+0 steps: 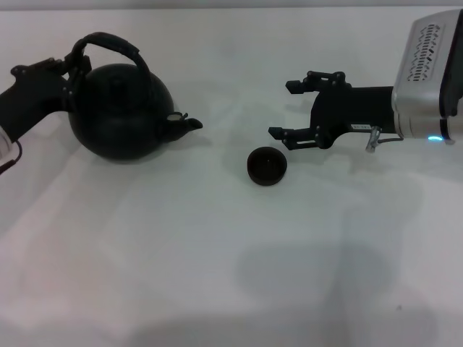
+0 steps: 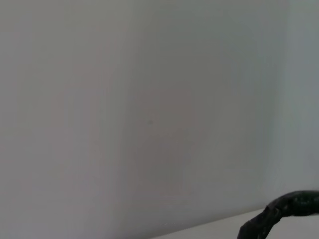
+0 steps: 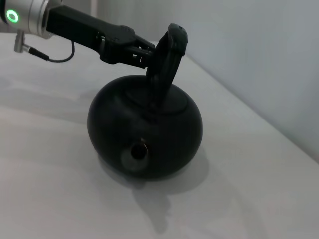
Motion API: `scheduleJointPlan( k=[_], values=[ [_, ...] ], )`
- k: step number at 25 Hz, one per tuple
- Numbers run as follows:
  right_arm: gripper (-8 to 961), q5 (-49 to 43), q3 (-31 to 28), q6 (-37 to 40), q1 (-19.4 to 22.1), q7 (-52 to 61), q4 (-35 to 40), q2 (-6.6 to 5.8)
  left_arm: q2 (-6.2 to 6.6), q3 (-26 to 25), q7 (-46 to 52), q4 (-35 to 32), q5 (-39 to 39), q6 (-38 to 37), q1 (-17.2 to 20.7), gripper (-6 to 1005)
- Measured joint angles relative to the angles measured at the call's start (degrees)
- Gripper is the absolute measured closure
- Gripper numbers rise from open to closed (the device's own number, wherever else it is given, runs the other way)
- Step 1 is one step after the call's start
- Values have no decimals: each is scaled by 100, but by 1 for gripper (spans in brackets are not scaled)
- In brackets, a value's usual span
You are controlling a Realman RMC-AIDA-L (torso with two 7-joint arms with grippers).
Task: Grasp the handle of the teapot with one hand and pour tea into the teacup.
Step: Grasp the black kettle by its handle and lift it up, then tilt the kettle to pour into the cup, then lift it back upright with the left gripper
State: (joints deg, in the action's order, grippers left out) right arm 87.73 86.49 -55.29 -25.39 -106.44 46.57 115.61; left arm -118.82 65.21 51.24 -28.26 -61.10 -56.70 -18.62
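Observation:
The black round-bellied teapot (image 1: 123, 112) stands on the white table at the left, its spout (image 1: 182, 123) pointing right toward the teacup. My left gripper (image 1: 70, 70) comes in from the left and is shut on the handle (image 1: 108, 45) at its left side. The right wrist view shows the teapot (image 3: 144, 132), the handle (image 3: 169, 55) and the left gripper (image 3: 130, 48) clamped on it. A piece of the handle (image 2: 284, 209) shows in the left wrist view. The small dark teacup (image 1: 267, 165) sits right of the spout. My right gripper (image 1: 284, 109) is open and empty, just above and right of the cup.
The white table (image 1: 217, 275) stretches toward the front, with a pale wall (image 2: 149, 99) behind. The right arm's silver housing (image 1: 430, 72) hangs at the far right.

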Motion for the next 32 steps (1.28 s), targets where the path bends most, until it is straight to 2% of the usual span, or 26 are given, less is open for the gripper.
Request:
scheduleJointPlan(
  k=[5, 10, 11, 12, 14, 15, 19, 21, 32],
  values=[
    [77, 403, -167, 39, 119, -350, -81, -13, -19, 138, 1393, -1137, -1107, 170, 114, 869],
    [77, 626, -534, 6, 217, -577, -125, -21, -24, 811, 2315, -2365, -1625, 617, 455, 869],
    [77, 646, -596, -3, 233, -582, -128, -24, -24, 811, 2315, -2365, -1625, 617, 455, 869],
    [77, 662, -669, -18, 253, -583, -128, -26, -18, 1159, 2820, -2960, -1951, 911, 623, 869],
    [77, 683, -815, -45, 287, -586, -118, -30, -18, 1330, 3200, -3331, -2313, 1103, 712, 869],
    [77, 701, -886, -73, 294, -588, -114, -29, -18, 1330, 3200, -3331, -2313, 1103, 712, 869],
    [77, 908, -1299, -232, 337, -606, -133, -30, -28, 1665, 4306, -4112, -3361, 1322, 837, 869],
    [77, 997, -1478, -335, 363, -628, -141, -30, -30, 1722, 4574, -4358, -3627, 1325, 889, 869],
    [78, 1396, -2794, -1062, 454, -664, -364, -37, -11, 1970, 6018, -5321, -5154, 1286, 918, 868]
  ],
)
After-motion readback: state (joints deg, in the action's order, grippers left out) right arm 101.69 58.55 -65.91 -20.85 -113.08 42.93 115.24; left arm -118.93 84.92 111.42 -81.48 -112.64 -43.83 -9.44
